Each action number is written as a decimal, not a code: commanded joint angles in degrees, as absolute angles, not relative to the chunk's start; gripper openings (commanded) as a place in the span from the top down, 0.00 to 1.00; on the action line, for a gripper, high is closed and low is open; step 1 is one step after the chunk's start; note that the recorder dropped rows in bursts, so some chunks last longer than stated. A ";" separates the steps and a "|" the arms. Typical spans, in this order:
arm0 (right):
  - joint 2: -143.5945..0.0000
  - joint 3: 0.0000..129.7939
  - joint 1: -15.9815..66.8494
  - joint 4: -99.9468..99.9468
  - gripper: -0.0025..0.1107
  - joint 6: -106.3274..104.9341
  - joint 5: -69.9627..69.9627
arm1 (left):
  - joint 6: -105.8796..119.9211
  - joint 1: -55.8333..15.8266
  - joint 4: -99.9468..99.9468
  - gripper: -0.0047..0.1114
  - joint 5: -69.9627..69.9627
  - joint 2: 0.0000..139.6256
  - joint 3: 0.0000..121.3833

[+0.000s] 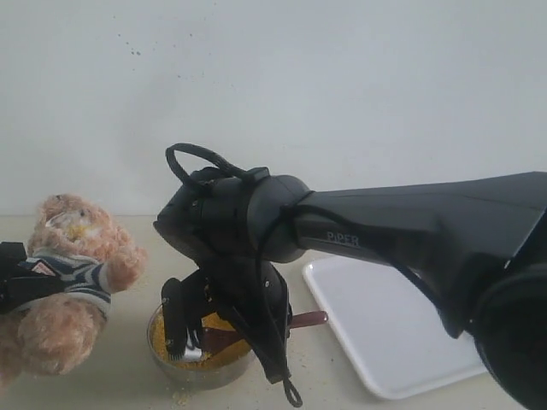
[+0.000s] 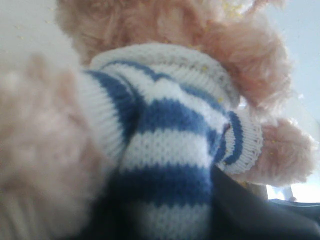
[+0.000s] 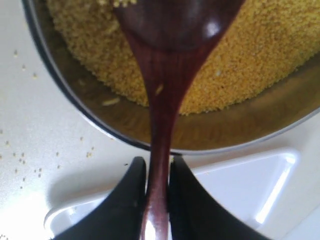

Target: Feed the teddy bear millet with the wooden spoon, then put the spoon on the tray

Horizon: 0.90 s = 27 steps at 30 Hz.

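While the right hand (image 3: 157, 165) pinches the thin handle of the wooden spoon (image 3: 162, 75) between narrowly set fingers, the spoon's oval end rests in the millet (image 3: 260, 55) heaped inside the steel bowl (image 3: 65, 97). That bowl stands on the tabletop (image 3: 45, 130) just beside the white tray (image 1: 385, 333), with stray grains (image 3: 22, 160) scattered around it. At the far left the left hand (image 1: 15, 278) grips the teddy bear (image 1: 73, 256) by its striped shirt, near the bowl, and yellow specks cling to its muzzle
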State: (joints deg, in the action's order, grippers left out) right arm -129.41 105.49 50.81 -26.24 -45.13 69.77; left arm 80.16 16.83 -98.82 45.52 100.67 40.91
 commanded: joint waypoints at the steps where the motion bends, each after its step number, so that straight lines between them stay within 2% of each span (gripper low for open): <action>1: -128.41 105.21 50.23 -26.05 0.98 -45.77 69.96 | 80.66 16.92 -99.95 0.93 46.51 100.65 40.82; 15: -123.47 105.21 49.76 -24.24 0.98 -47.30 69.96 | 80.66 16.92 -99.40 0.93 46.91 100.65 40.82; 22: -118.70 105.21 45.40 -13.79 0.98 -48.55 69.96 | 68.62 16.92 -84.99 0.93 51.06 99.86 40.06; 27: -116.68 105.21 43.41 -8.49 0.98 -48.05 69.96 | 65.11 16.92 -81.73 0.93 51.17 96.08 34.32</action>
State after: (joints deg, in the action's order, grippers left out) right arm -118.45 105.37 44.34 -11.69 -47.91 69.67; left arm 67.31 16.83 -83.06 49.39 98.71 37.25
